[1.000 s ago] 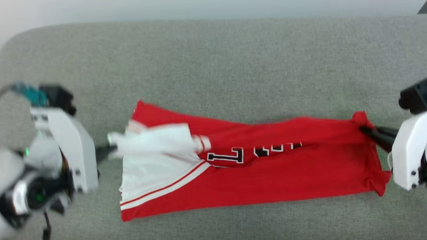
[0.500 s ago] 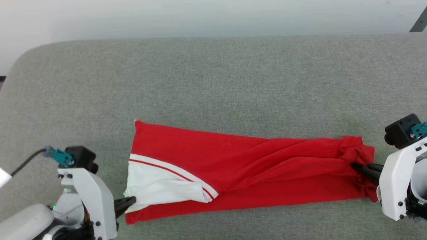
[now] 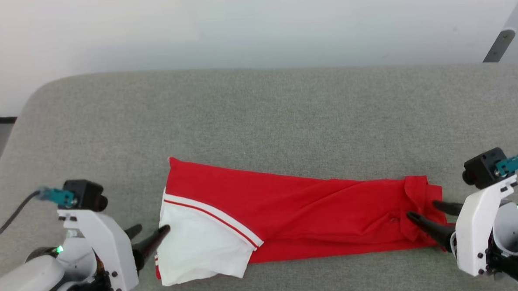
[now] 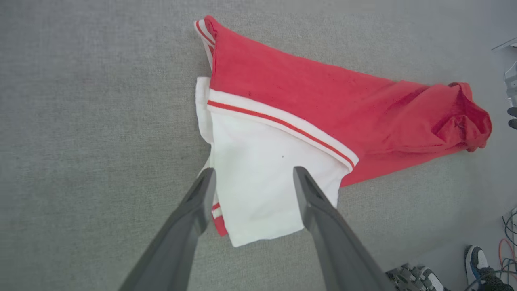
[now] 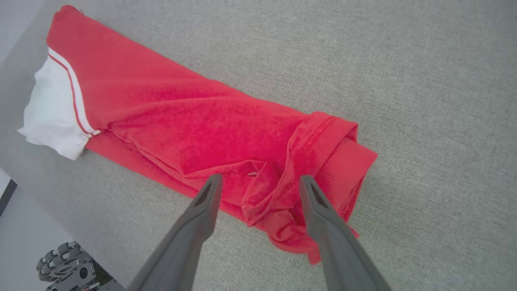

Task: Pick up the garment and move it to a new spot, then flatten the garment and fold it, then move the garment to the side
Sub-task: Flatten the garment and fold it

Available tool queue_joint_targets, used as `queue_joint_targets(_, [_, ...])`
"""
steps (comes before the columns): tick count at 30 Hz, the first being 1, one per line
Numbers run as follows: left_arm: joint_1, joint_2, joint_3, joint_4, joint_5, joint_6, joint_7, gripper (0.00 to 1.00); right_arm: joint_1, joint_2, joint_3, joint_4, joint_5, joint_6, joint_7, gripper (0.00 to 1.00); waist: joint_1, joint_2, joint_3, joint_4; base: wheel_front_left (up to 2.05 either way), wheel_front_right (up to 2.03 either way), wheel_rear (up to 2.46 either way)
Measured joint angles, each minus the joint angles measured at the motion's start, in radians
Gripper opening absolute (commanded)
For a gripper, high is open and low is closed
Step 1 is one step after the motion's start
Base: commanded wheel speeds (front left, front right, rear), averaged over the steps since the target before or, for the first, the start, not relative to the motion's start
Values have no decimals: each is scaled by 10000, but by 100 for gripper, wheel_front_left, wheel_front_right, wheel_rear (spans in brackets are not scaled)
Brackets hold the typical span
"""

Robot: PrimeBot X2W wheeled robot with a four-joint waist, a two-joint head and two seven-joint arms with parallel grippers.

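Head view.
A: Where is the garment (image 3: 310, 213)?
B: Folded lengthwise on the table (image 3: 257, 110), between the 2 hands.
A: Hand state and reason?
B: Both released: left hand (image 3: 151, 231) and right hand (image 3: 421, 209), fingers spread, 1 at each end, likely so the fold lies undisturbed.

Before me, a grey woven-fabric surface (image 3: 257, 110), rounded corner at upper left. Plain pale wall (image 3: 236, 28) along the top, evenly lit. I note a grey metal strut (image 3: 497, 45) at upper right.
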State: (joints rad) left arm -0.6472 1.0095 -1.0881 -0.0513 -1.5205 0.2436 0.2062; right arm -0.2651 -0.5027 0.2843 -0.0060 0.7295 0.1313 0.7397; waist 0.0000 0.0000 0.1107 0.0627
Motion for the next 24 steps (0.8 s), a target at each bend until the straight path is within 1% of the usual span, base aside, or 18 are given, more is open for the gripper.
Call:
queue_joint_targets(3, [236,31,146,-65,255,-25,-838,100,245,86,-192,-92,-4,0,-25,100,0,0,-193,5,0,0,0])
queue_joint_targets(6, [573,52,389,-25,522,-29,-2036,100,510,259,-554,-104,-102,0,-221,100,0,0,-391,21,0,0,0])
queue_joint_targets(8, [857,86,454,-4,966,-59,-2959,100,703,399,-842,-56,-180,0,-380,100,0,0,-524,36,0,0,0])
queue_joint_targets(10, [1220,56,625,67,970,-44,-3833,100,880,571,-1139,0,-274,0,-581,100,0,0,-659,58,0,0,0])
queue_joint_targets(11, [1401,65,644,96,1181,-42,-4169,100,961,656,-1289,59,-313,0,-662,100,0,0,-724,72,0,0,0])
queue_joint_targets(14, [2007,-107,1129,230,1526,-12,-4627,100,1271,878,-1716,211,-445,0,-832,100,0,0,-909,145,0,0,0])
queue_joint_targets(15, [2216,-209,1411,282,1705,2,-4661,100,1381,965,-1854,263,-443,0,-844,100,0,0,-962,181,0,0,0])
queue_joint_targets(17, [2702,-627,2437,313,2416,31,-4665,100,1611,1024,-2077,314,-451,0,-832,100,0,0,-1043,291,0,0,0])
queue_joint_targets(22, [4691,-1921,4993,360,4337,-38,-4675,100,1953,1152,-2658,407,-535,-2,-566,100,0,0,-1196,600,0,0,0])
queue_joint_targets(24, [5358,-2447,5921,330,5129,-180,-4677,100,1953,1202,-2882,489,-593,-2,-399,100,-1,0,-1233,721,0,0,0])
